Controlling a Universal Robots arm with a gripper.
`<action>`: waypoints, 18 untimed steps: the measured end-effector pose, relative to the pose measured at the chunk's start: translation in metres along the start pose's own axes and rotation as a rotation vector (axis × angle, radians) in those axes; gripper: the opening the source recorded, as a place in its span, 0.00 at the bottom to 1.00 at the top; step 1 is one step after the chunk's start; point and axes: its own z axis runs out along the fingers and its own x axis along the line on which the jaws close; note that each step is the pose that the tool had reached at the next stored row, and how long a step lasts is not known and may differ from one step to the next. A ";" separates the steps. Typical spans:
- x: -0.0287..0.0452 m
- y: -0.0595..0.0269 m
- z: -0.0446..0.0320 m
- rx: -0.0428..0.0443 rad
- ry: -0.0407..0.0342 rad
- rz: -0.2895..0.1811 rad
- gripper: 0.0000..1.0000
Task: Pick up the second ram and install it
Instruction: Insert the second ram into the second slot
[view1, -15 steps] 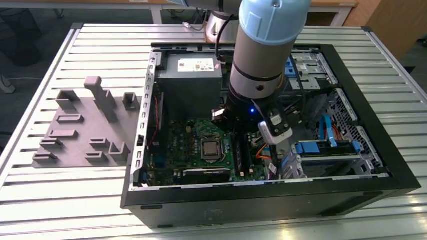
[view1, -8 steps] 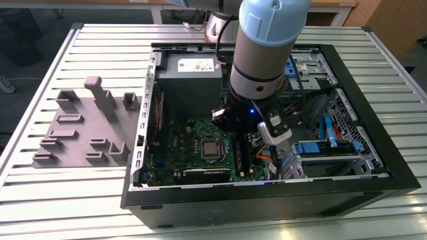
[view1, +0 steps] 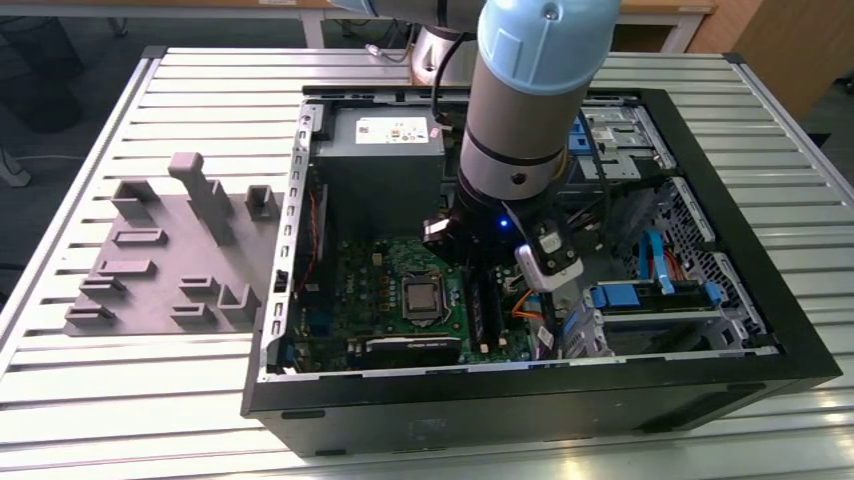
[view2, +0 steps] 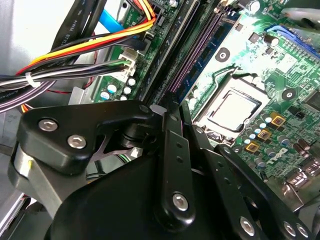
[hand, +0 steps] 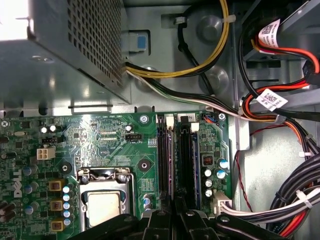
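Note:
My gripper reaches down inside the open computer case, over the black memory slots to the right of the processor socket. In both wrist views its black fingers stand almost together. The second ram shows edge-on as a thin strip that runs along one slot and ends between the fingertips. In the second wrist view the same thin edge leads away from my gripper. How deep the stick sits in the slot is hidden. A wider black slot lies beside it.
The processor socket sits close beside the slots. Bundled cables crowd the other side. The power supply fills the case's far end. A drive cage with blue parts stands on the exterior view's right. The grey fixture tray lies outside the case.

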 end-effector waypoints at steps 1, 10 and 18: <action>0.0000 0.0000 0.0001 0.0000 0.0001 0.000 0.14; 0.0000 0.0001 -0.0015 -0.0001 0.0007 0.000 0.14; -0.0003 0.0004 -0.0030 0.0004 0.0015 -0.001 0.14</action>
